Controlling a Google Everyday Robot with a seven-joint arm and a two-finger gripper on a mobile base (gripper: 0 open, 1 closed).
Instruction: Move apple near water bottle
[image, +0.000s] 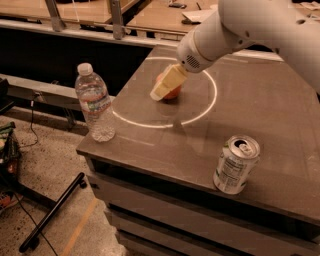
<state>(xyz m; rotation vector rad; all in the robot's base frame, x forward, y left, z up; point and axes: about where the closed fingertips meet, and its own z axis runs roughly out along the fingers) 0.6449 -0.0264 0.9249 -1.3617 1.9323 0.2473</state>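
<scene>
The orange-red apple (175, 93) sits on the dark table (265, 110) inside a white painted circle. It is mostly hidden behind my gripper (162, 90). The gripper's pale yellow tip hangs from the white arm (235, 27) and is still above the apple, covering its left and upper side. The water bottle (94, 103), clear with a white cap and a pale label, stands upright at the table's front left corner. It is about a hand's length to the left of the apple.
A silver drink can (236, 164) stands upright near the table's front edge on the right. The floor on the left holds cables and a black stand leg (52, 212). Wooden benches run along the back.
</scene>
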